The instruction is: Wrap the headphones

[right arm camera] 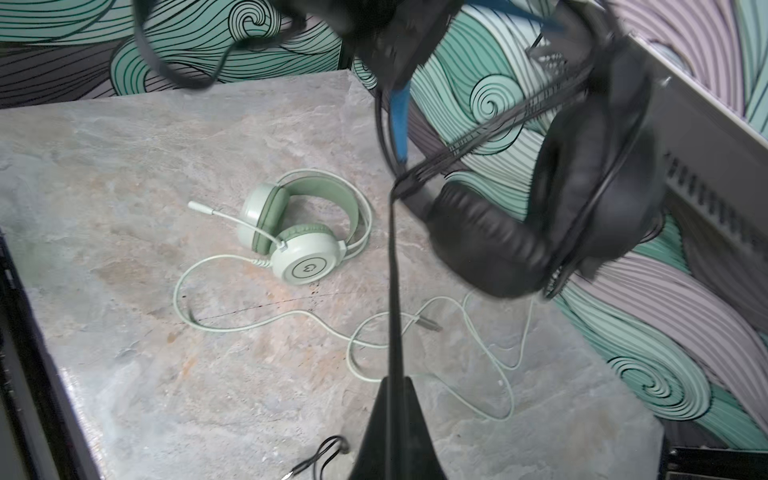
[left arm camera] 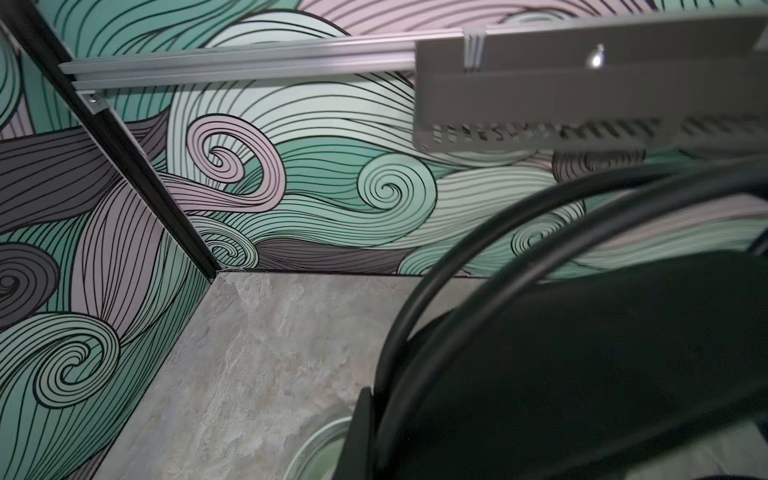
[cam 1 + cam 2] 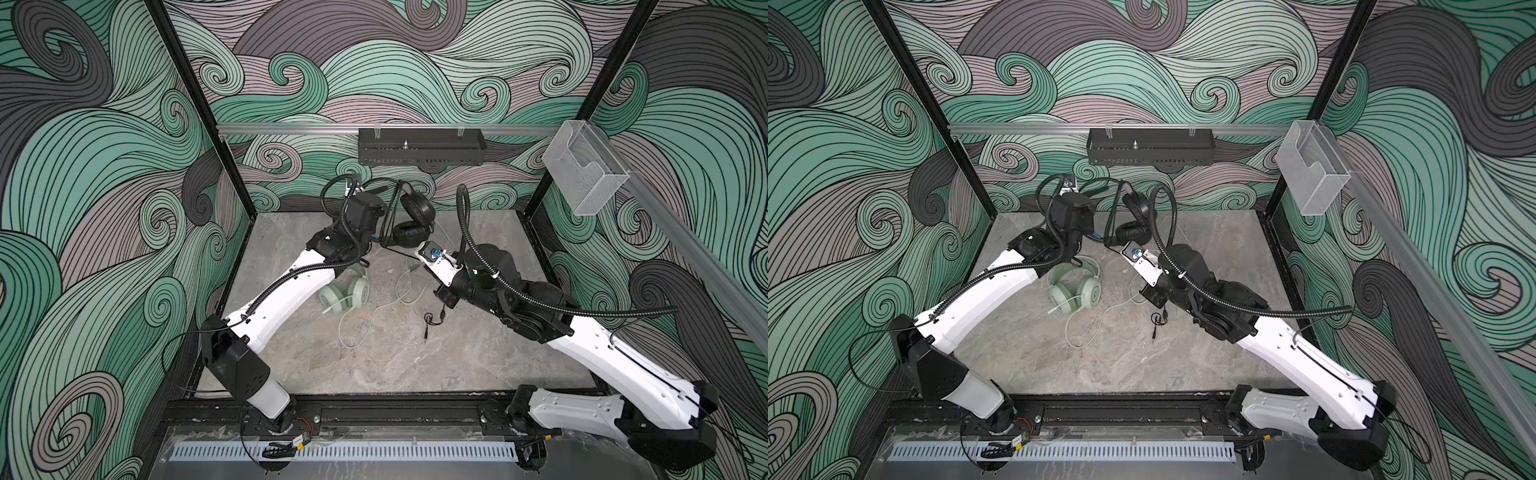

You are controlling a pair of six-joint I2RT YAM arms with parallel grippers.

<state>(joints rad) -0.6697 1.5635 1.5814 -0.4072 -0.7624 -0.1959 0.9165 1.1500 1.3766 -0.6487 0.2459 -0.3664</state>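
- In both top views I count two headsets and two arms, each with one hand. The black headphones (image 3: 409, 233) are held up above the desk (image 3: 415, 365) near the back wall. The mint-green headphones (image 3: 357, 289) lie on the desk just beside the left forearm.
- In both top views the left hand (image 3: 371, 240) is closed on the blue-lined headband of the black headphones. The right hand (image 3: 444, 296) sits mostly under its wrist camera, so its fingers are hard to make out there.
- In the left wrist view, two thin black headband hoops arc across the frame and a dark mass fills one corner. I cannot tell the fingers apart here. A sliver of a mint headband shows on the desk.
- In the right wrist view, the right hand's fingers are pressed together on the single black cable (image 1: 392, 270). The cable runs taut to the black headphones, whose two padded cups hang in the air.
- In the same view, the mint-green headphones lie beyond on the desk with one boom microphone. Their white cable (image 1: 249, 328) lies in loose loops.
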